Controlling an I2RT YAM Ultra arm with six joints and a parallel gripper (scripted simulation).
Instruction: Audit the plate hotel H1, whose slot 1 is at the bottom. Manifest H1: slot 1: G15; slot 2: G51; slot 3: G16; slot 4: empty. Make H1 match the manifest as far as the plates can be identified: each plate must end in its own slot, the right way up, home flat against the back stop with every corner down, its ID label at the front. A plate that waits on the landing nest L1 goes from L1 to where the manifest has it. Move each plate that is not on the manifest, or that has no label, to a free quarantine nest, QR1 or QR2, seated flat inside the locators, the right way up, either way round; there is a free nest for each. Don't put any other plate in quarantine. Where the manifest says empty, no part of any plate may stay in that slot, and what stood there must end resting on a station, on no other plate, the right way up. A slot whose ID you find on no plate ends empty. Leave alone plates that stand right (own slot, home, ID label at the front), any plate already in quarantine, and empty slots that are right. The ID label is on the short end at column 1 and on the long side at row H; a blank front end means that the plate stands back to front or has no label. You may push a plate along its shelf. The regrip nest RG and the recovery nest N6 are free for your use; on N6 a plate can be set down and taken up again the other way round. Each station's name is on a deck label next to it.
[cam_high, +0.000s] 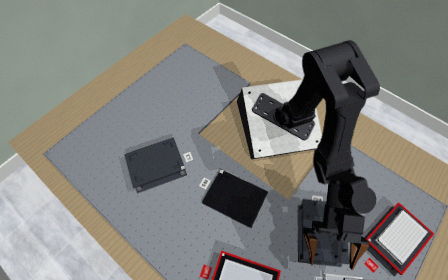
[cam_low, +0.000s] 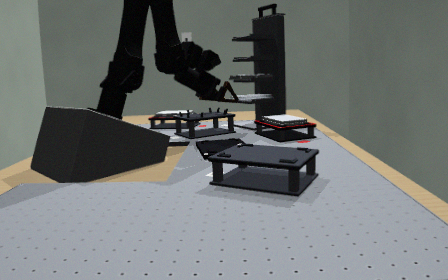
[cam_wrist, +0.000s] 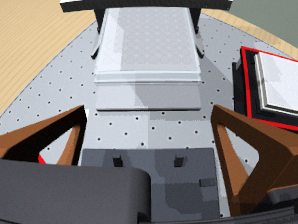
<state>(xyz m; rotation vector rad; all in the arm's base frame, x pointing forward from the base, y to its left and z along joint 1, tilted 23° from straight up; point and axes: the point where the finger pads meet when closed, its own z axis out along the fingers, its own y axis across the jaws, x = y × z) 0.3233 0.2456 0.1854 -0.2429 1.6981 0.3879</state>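
Note:
My gripper (cam_high: 333, 262) (cam_low: 229, 94) (cam_wrist: 148, 112) is open and empty, its fingers short of the front of hotel H1 (cam_low: 270, 62). In the exterior view it is about level with the bottom shelf. A pale clear plate (cam_low: 257, 96) is on H1's bottom shelf and another plate (cam_low: 250, 77) on the shelf above. The two upper shelves show no clear plate. The wrist view shows a clear plate (cam_wrist: 150, 45) in H1 with no readable label on its front; a pale slab (cam_wrist: 150, 96) juts out below. Landing nest L1 (cam_high: 155, 162) (cam_low: 265, 155) holds no plate.
Regrip nest RG (cam_low: 205, 118) (cam_wrist: 152, 187) stands under the gripper with upright pins. Black N6 (cam_high: 235, 197) (cam_low: 220, 148) bears no plate. White plates sit on red-rimmed QR1 (cam_high: 275, 272) (cam_wrist: 244, 70) and QR2 (cam_high: 385, 221). The robot's base block (cam_high: 270, 142) is behind.

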